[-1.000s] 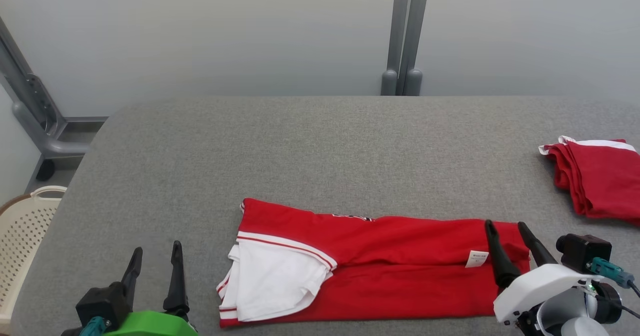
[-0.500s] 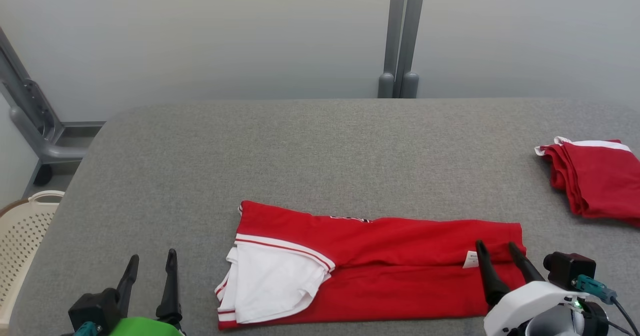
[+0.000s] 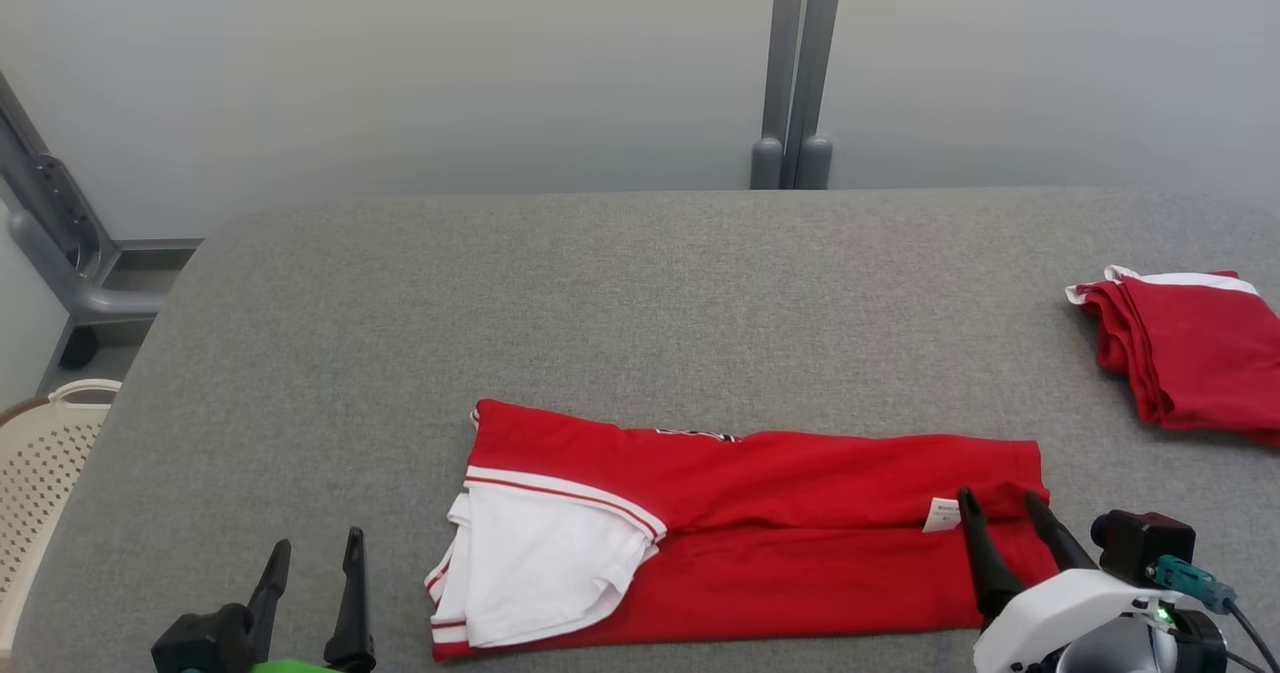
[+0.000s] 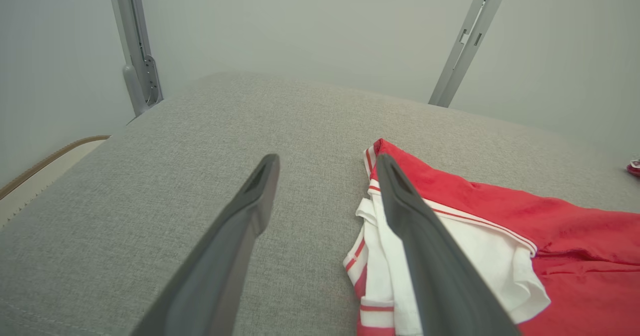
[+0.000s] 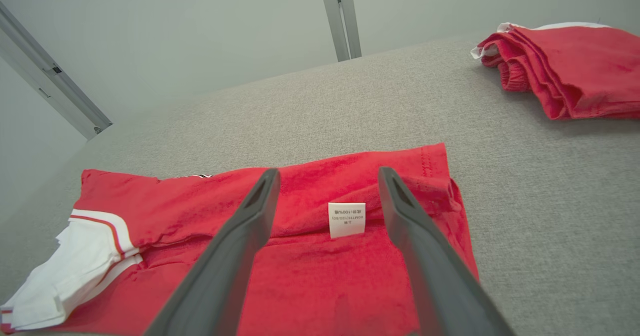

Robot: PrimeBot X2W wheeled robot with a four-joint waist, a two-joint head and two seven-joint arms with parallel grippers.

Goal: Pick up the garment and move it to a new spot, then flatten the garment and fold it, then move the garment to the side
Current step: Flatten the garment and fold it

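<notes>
Plain pale wall (image 3: 400, 73) at the back, with an upright metal post (image 3: 795, 63) near the middle and a slanted metal frame (image 3: 50, 213) at the left. In front of it, a wide table (image 3: 600, 303) covered in grey fabric, with a cream perforated basket (image 3: 50, 443) just off its left edge. Near the front edge, the red garment (image 3: 780, 543), folded into a long flat band, with a white sleeve (image 3: 540, 573) at its left end and a small white label (image 3: 941, 515) near its right end. At the far right, well apart, a folded red stack (image 3: 1190, 358). Left gripper (image 3: 318, 541) over bare table left of the garment, spread wide, grasping nothing. Right gripper (image 3: 1000, 497) above the garment's right end, likewise released, with the label between its fingers in the right wrist view; contact with the cloth impossible to tell.
</notes>
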